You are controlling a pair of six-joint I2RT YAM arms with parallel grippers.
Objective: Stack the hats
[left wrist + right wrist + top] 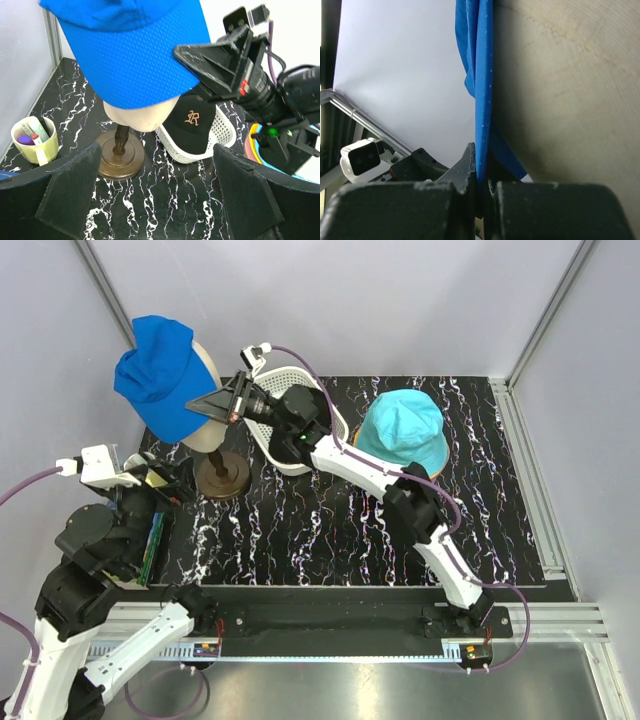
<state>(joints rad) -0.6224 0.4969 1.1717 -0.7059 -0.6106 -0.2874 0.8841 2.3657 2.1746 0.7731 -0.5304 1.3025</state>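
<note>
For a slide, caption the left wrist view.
Right jaws pinch the blue cap beside the mannequin head; black cap in basket.

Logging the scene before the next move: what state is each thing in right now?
right hand: shut on blue hat rim
blue hat: held beside the head
head: upright on its stand
left hand: open, empty
black cap: lying in the basket
teal hat: crown up, topping a pile
mug: upright, pens inside
</note>
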